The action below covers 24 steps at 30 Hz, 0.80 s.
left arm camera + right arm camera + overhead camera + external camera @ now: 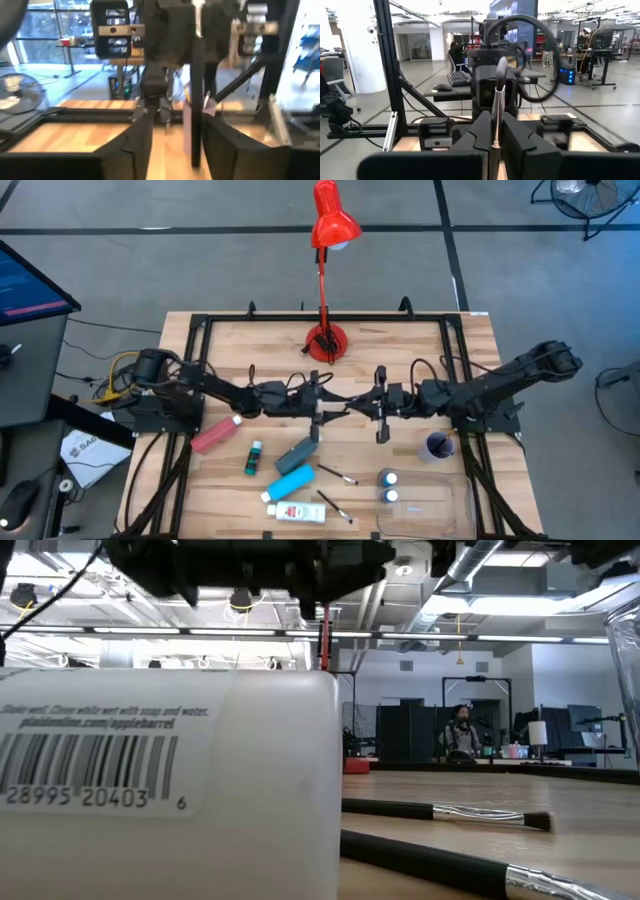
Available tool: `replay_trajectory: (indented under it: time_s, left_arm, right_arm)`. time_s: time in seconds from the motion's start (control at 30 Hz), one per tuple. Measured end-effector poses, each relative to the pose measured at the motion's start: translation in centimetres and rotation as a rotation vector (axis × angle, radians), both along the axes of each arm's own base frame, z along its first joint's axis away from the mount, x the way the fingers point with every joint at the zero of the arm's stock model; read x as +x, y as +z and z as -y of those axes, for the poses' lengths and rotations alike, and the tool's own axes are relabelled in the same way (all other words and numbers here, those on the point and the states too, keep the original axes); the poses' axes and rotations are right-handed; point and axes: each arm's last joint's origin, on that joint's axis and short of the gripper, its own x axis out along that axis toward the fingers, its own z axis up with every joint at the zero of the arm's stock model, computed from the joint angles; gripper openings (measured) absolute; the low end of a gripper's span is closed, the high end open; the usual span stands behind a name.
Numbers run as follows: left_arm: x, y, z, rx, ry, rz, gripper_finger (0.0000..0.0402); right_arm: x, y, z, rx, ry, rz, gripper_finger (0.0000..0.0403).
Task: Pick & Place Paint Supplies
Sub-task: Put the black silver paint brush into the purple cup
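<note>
Both arms meet above the table's middle. My right gripper point(372, 407) is shut on a thin paintbrush point(498, 95), whose bristle tip point(502, 64) points at my left gripper point(328, 404). My left gripper point(177, 150) is open and faces it. A dark upright bar point(196, 100) shows in the gap between its fingers; I cannot tell whether it touches them. On the near half of the table lie a pink-red tube point(213, 435), a teal bottle point(254, 457), a grey-teal tube point(297, 452), a blue tube point(290, 480), a white tube point(296, 511) and two brushes point(337, 473) point(335, 507). My right gripper pinches the paintbrush between its two fingers point(479, 135) at the silver ferrule's lower end point(495, 131). It comes level from the table's right side, and the brush lies along the fingers with its bristle end sticking out ahead. The brush is lifted clear of the table.
A red desk lamp's base point(325, 341) stands on the table's far middle. A lilac cup point(438, 446) and a clear tray point(440, 505) holding two white-capped bottles point(388, 478) sit near right. In the low view a white barcoded bottle point(170, 790) fills the foreground beside two brushes point(440, 812).
</note>
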Motion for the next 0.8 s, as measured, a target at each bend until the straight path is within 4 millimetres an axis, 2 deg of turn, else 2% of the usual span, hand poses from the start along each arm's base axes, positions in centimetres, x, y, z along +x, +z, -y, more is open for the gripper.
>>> replay_trajectory:
  time_s: [0.13,0.27,0.53,0.67,0.8]
  left_arm:
    - [-1.2,1.5,0.6,0.015,0.038,-0.059,0.0183]
    - [-1.8,2.3,1.0,0.017,0.067,-0.072,0.0204]
    - [-1.8,2.0,1.0,0.019,0.07,-0.084,0.0201]
    - [-1.8,2.0,1.0,0.021,0.07,-0.083,0.0198]
    - [-1.7,2.0,0.8,0.021,0.074,-0.083,0.0198]
  right_arm:
    - [-1.2,0.7,0.1,0.024,-0.023,-0.032,0.0015]
    - [-2.5,1.1,-0.2,0.026,-0.022,-0.085,0.0013]
    - [-5.2,1.2,-1.4,0.038,0.037,-0.209,0.0012]
    - [-6.9,0.7,-2.3,0.012,-0.048,-0.29,0.0012]
    - [-8.6,0.8,-3.4,-0.008,-0.087,-0.295,0.0012]
